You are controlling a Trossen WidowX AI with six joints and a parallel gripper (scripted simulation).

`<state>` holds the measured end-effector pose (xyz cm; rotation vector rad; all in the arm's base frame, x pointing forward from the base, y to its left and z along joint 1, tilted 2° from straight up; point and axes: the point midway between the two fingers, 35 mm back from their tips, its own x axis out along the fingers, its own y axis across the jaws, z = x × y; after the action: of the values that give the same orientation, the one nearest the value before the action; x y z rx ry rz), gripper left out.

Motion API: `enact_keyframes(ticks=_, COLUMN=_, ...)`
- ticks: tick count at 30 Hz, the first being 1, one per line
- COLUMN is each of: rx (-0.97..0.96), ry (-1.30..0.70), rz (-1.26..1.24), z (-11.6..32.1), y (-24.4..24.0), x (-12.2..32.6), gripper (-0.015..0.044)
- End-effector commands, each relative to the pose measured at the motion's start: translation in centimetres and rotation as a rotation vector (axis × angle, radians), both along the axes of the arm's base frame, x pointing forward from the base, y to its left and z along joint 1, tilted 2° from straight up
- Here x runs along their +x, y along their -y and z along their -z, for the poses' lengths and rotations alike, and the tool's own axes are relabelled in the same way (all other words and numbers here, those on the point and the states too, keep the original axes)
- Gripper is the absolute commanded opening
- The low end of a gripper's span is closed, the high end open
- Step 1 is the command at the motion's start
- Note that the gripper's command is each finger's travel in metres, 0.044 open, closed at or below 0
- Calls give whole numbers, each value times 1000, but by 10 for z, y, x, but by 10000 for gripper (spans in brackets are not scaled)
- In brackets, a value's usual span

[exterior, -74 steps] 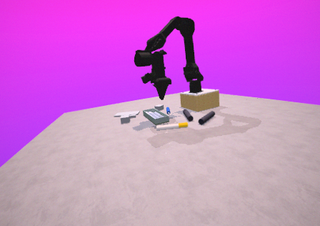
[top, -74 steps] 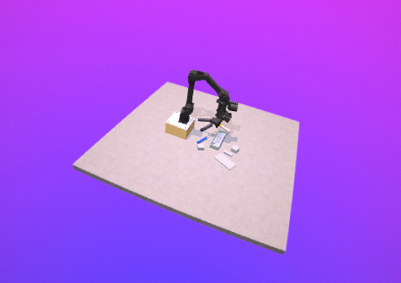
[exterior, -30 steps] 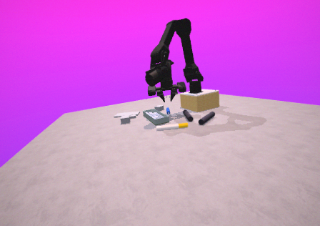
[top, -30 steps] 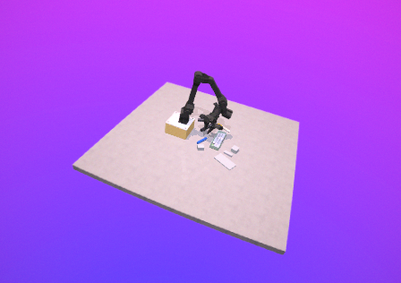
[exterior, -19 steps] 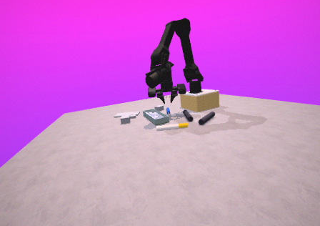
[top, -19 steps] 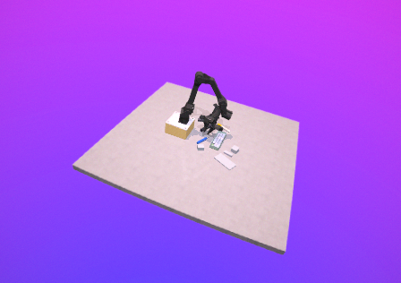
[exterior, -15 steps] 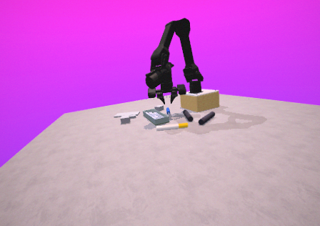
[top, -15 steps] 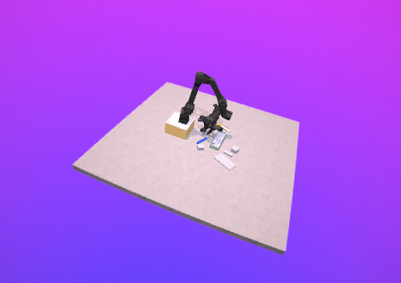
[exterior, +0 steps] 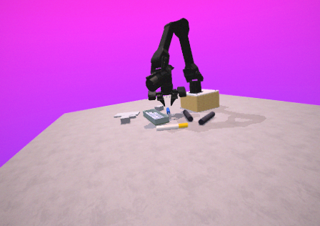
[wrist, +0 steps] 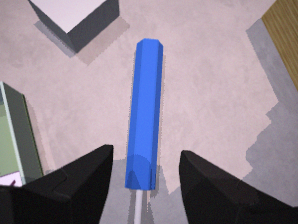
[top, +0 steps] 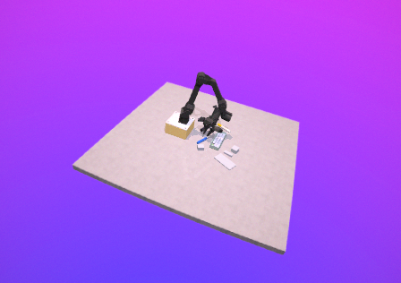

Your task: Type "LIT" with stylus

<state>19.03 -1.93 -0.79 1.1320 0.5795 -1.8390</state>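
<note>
The blue stylus (top: 201,141) (exterior: 168,111) (wrist: 146,100) lies flat on the desk beside the keyboard. Its thin pale tip points toward the bottom of the wrist view. My gripper (top: 206,133) (exterior: 168,105) (wrist: 146,157) is open and empty above the stylus. In the wrist view one finger is on each side of the stylus's lower end, with a gap to each. The keyboard (top: 215,148) (exterior: 159,121) (wrist: 31,145) has a grey-green case; only its edge shows at the left of the wrist view, and its letters are too small to read in the top and exterior views.
A grey block (top: 200,147) (exterior: 158,107) (wrist: 80,15) sits beyond the stylus's blue end. A white and yellow marker (top: 225,128) (exterior: 168,127) lies by the keyboard. Two dark cylinders (exterior: 187,115) lie near the wooden base box (top: 179,131) (exterior: 200,101). A flat pale plate (top: 225,161) lies past the keyboard.
</note>
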Motion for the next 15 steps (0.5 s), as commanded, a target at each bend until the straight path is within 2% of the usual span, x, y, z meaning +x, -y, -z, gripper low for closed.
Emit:
enact_keyframes(ticks=1, rx=-7, ry=-5, rz=-1, z=4, y=1, x=0, gripper=150)
enact_keyframes(ticks=15, rx=-7, ry=-5, rz=-1, z=15, y=2, x=0, gripper=150)
